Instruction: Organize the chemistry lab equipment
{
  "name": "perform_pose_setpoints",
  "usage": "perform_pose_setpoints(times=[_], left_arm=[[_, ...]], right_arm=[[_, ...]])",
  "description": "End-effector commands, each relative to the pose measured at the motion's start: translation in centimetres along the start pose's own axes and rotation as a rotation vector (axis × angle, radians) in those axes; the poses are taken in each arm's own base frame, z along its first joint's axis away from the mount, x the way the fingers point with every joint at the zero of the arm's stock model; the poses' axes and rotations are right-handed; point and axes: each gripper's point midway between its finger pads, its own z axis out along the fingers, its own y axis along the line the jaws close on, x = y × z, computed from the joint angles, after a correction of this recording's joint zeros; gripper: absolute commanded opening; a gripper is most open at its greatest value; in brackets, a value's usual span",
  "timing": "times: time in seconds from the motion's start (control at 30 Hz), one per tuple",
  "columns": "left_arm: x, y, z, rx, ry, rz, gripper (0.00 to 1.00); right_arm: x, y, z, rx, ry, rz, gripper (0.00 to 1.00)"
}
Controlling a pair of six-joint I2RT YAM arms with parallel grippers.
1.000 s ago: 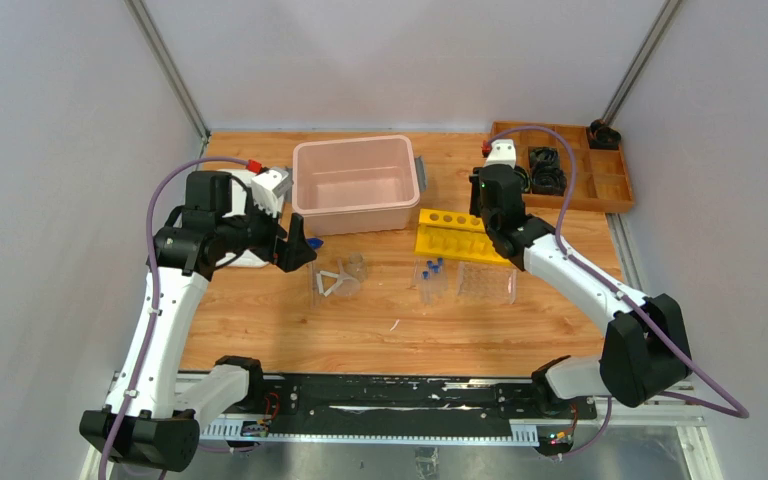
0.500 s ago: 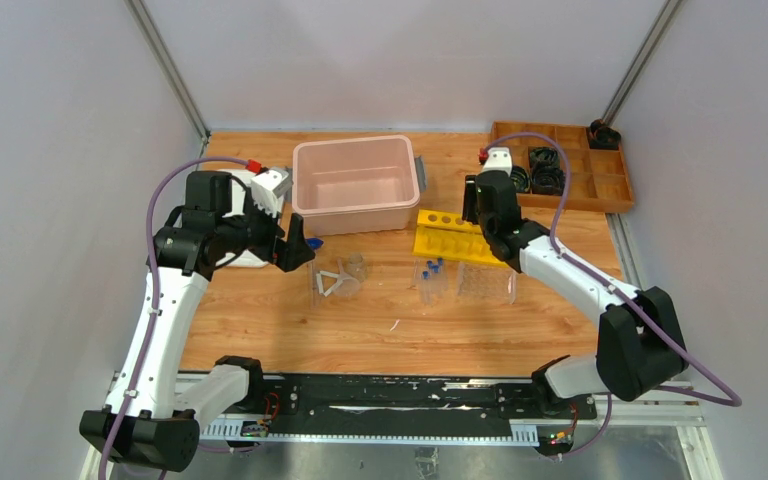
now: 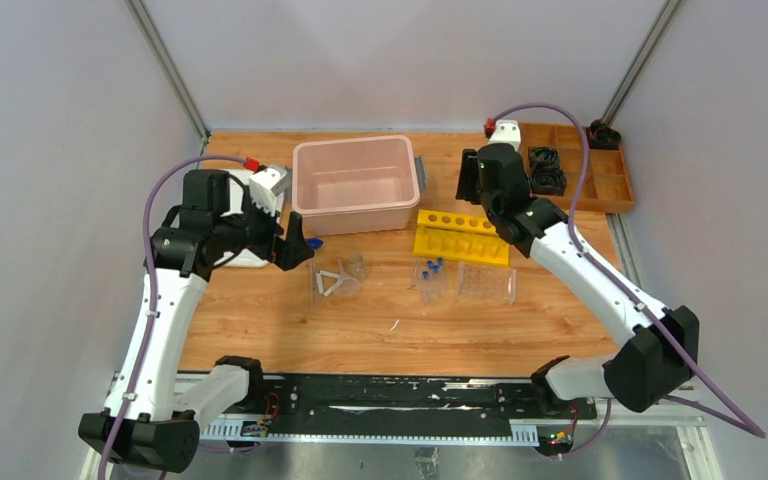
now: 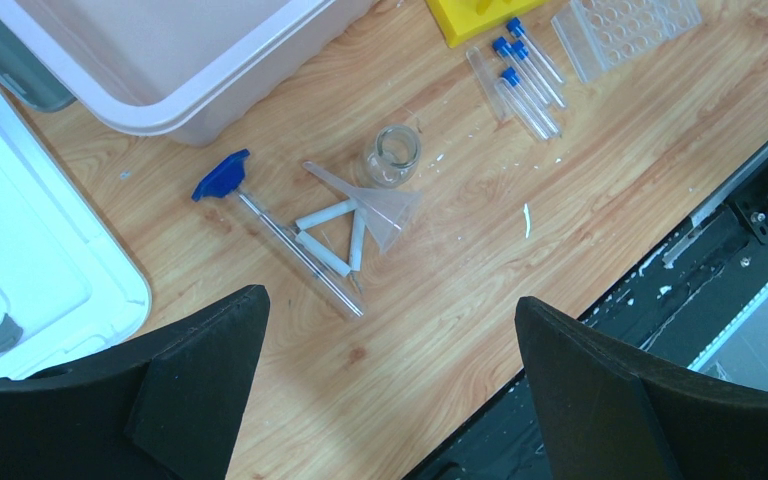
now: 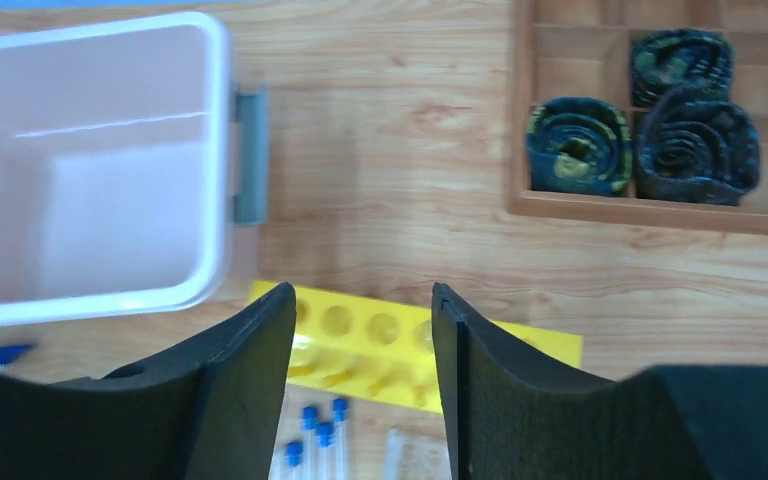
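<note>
Several clear tubes with blue caps (image 3: 430, 278) lie on the table beside the clear rack (image 3: 486, 283). The yellow six-hole rack (image 3: 463, 237) lies just behind them. The small beaker (image 3: 356, 268), the funnel (image 3: 332, 284) and the thin rod (image 4: 295, 250) with its blue end lie left of centre. My left gripper (image 3: 298, 245) is open and empty, high above them and to their left. My right gripper (image 3: 470, 180) is open and empty above the far edge of the yellow rack (image 5: 380, 335). The tubes (image 5: 315, 430) show low in that view.
A pink bin (image 3: 353, 185) stands at the back centre. A brown wooden tray (image 3: 615, 185) with black rings (image 5: 695, 135) sits at the back right. A white lid (image 4: 30, 250) lies at the left. The black rail runs along the table's near edge.
My right gripper has risen and drawn back from the yellow rack toward the far side. The left arm has barely moved.
</note>
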Motion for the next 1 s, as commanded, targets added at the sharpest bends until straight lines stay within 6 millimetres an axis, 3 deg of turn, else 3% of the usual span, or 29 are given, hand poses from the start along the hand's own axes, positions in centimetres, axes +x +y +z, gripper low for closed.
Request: perform_pose_setpoints(times=[0.0, 0.1, 0.27, 0.4, 0.6, 0.97], left_arm=[[-1.3, -0.6, -1.1, -0.010, -0.046, 0.029, 1.00], [-1.3, -0.6, -1.1, -0.010, -0.044, 0.027, 1.00], [-1.1, -0.6, -1.2, -0.013, -0.039, 0.023, 1.00], [-1.1, -0.7, -1.4, -0.015, -0.041, 0.024, 1.00], [-0.9, -0.8, -1.7, -0.020, -0.048, 0.028, 1.00], [-0.7, -0.9, -1.7, -0.020, -0.042, 0.025, 1.00]], right_arm=[[1.8, 2.8, -4.0, -0.037, 0.106, -0.023, 0.54], [6.0, 6.1, -5.6, -0.131, 0.194, -0.050, 0.47], [13.8, 9.2, -6.1, -0.226, 0.366, -0.055, 0.42], [17.6, 11.2, -5.7, -0.256, 0.440, -0.080, 0.40], [19.7, 12.6, -3.7, -0.216, 0.477, -0.117, 0.40], [21.9, 11.9, 0.8, -0.050, 0.453, -0.200, 0.40]])
